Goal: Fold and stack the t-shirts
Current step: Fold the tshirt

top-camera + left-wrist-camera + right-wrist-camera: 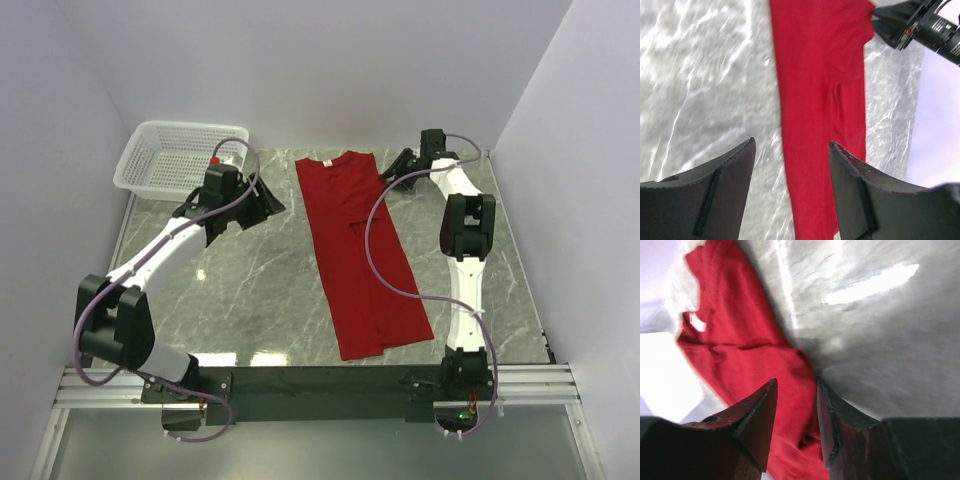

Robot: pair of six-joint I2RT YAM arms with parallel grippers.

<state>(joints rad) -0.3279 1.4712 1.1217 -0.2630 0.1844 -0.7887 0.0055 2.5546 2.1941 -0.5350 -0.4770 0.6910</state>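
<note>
- Left gripper is hovering open and empty near the t-shirt.
- Right gripper is hanging parted over its edge, gripping nothing.
- Lengthwise folding looks done; a crosswise fold is likely coming, needing end corners pinched.

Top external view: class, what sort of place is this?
Probably a robotics test cell: plain white walls enclose a marble-look table, two arms bolted at its near edge, a red t-shirt laid out.

Plain white walls; grey marbled tabletop, glossy reflections.
</note>
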